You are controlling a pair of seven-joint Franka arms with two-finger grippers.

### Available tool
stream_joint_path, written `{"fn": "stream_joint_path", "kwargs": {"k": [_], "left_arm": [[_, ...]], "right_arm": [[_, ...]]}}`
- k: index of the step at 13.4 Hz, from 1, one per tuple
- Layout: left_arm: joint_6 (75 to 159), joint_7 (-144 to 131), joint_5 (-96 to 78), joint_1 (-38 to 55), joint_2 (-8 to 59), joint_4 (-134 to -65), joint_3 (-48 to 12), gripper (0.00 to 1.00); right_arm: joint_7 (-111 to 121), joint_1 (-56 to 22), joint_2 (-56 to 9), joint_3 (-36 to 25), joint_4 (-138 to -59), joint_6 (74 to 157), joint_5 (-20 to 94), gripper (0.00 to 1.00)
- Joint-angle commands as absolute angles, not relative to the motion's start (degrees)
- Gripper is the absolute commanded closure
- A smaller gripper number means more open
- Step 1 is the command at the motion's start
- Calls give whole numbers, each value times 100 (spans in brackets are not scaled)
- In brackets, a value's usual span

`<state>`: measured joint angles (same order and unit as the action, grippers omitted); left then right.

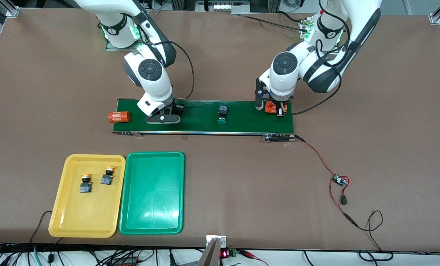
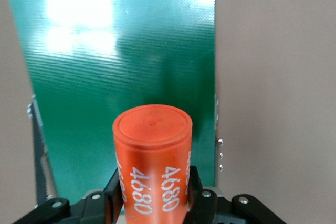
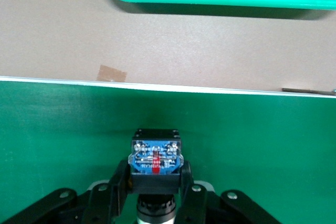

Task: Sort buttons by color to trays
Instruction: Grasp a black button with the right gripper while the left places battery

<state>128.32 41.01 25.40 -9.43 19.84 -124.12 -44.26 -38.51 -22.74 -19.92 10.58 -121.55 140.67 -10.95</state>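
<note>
- Right hand [image 3: 152, 195], low over the belt [image 1: 242, 111], pinches a button [image 3: 155, 161]; the green tray [image 1: 153, 192] lies nearer the camera, beside the yellow tray [image 1: 57, 207].
- Left hand [image 2: 152, 198] moves, pinching an orange cylinder [image 2: 152, 161].

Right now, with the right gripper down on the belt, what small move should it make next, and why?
Probably lift straight up: the right gripper looks closed on a button on the conveyor belt. Both yellow buttons sit in the yellow tray, and the green tray has none.

Yellow tray [image 1: 57, 207]; green tray [image 1: 151, 218]; dark-green belt [image 1: 242, 118].
</note>
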Motion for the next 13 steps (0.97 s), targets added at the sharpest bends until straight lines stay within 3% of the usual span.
{"fn": "stream_joint_path", "kwargs": {"k": [1, 2, 3, 4, 5, 9, 13], "left_arm": [[12946, 3571, 3127, -835, 2171, -12357, -4377, 93], [12946, 3377, 3138, -783, 2223, -12357, -4377, 82], [12946, 3271, 3138, -739, 2267, -12349, -4377, 56], [12964, 3252, 3181, -738, 2311, -12331, -4351, 17], [12955, 3287, 3208, -747, 2294, -12314, -4342, 0], [12938, 3314, 3120, -1080, 1751, -12095, -4307, 0], [12422, 3252, 2534, -1380, 1354, -11297, -3887, 0]], "right_arm": [[-3771, -2162, -2031, 1081, -11980, 14089, -1222, 82], [-3657, -2136, -1995, 1072, -11805, 14002, -1222, 85], [-3595, -2092, -1943, 1064, -11595, 13766, -1222, 86], [-3516, -2092, -1942, 1063, -11280, 13450, -1222, 86], [-3342, -2083, -1942, 1029, -10972, 13178, -1213, 86], [-2857, -1812, -2100, 765, -10162, 13043, -1020, 86], [-2575, -1416, -2907, 765, -9484, 13471, -1028, 85]]}}
